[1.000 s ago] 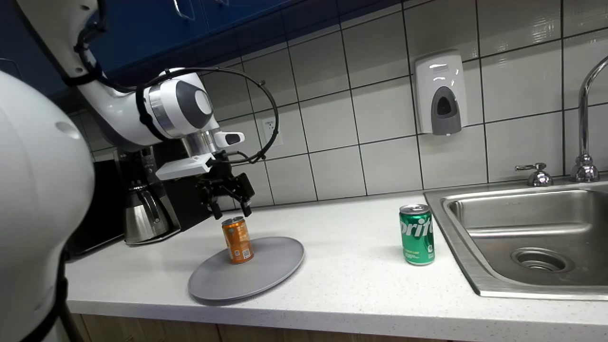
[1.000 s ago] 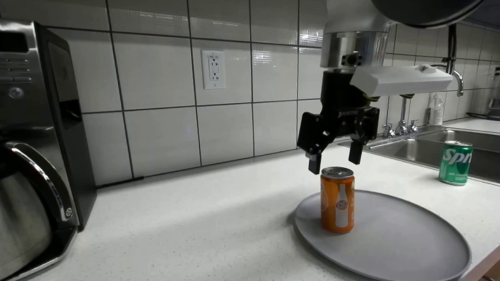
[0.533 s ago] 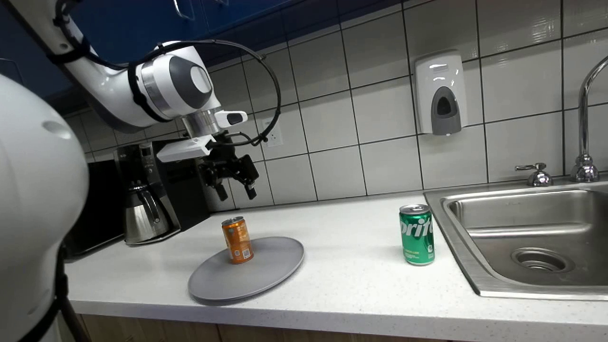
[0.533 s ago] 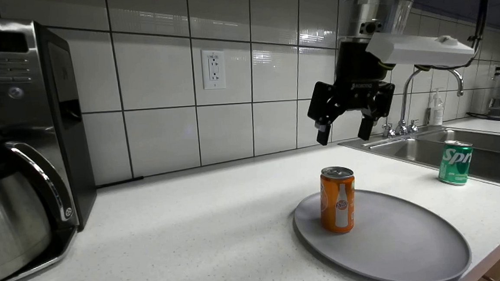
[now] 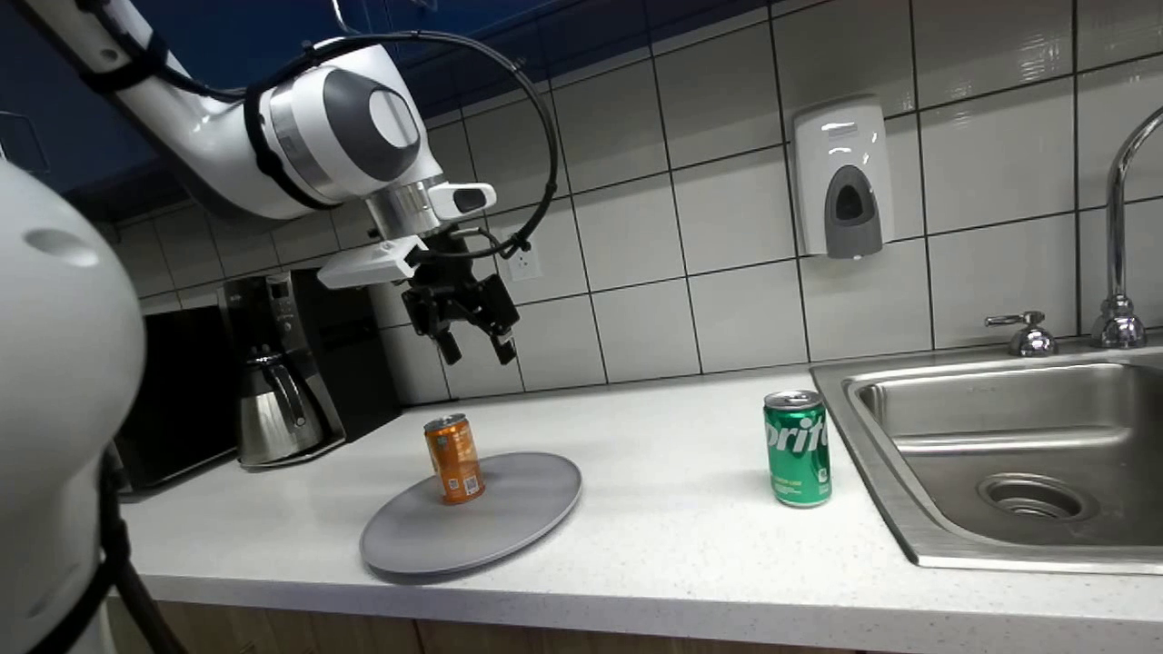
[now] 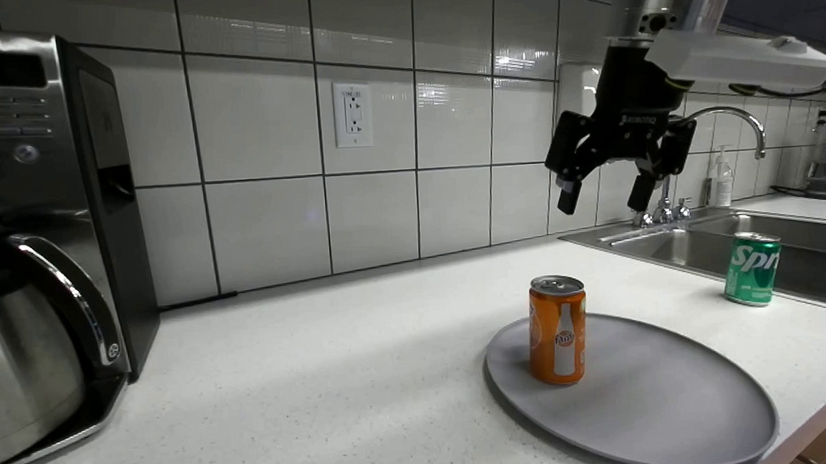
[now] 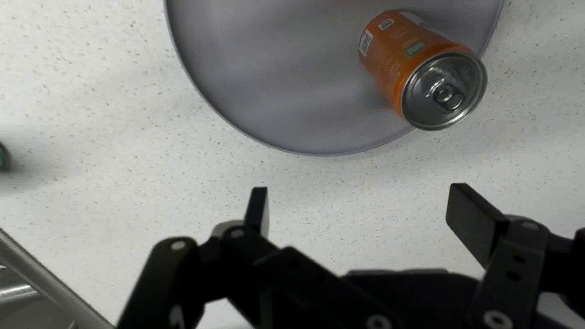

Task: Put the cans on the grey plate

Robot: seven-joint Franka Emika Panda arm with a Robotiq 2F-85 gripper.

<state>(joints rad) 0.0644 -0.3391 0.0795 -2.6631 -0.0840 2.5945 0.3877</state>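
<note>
On the counter (image 5: 654,554), with the sink (image 5: 1045,559) at the 3 o'clock end in an exterior view, the plate (image 5: 531,509) bears the orange can (image 5: 454,461), upright near 11 o'clock of its centre. The gripper (image 5: 478,354) hangs toward 1 o'clock from that can's top, touching nothing: released, fingers spread, nothing between them. The green can (image 5: 797,454) stands upright on the counter, just beside the sink and apart from the plate, a little before 3 o'clock from it.

Half the task looks done; fetching the green can seems next. In the wrist view only its dark edge shows, just past 9 o'clock from the fingers, so travel that way, staying high. Centre over it before dropping straight, and turn so that neither finger catches the sink's rim. A light squeeze round the middle should do; thin walls may dent. Release it toward 4 o'clock on the plate, well off the orange can.

Largest lettering: white "Spr" on the green can, surely Sprite. Then "ROBOTIQ" on the gripper, and a small "fanta" on the orange can. Its code patches are too small to read.
</note>
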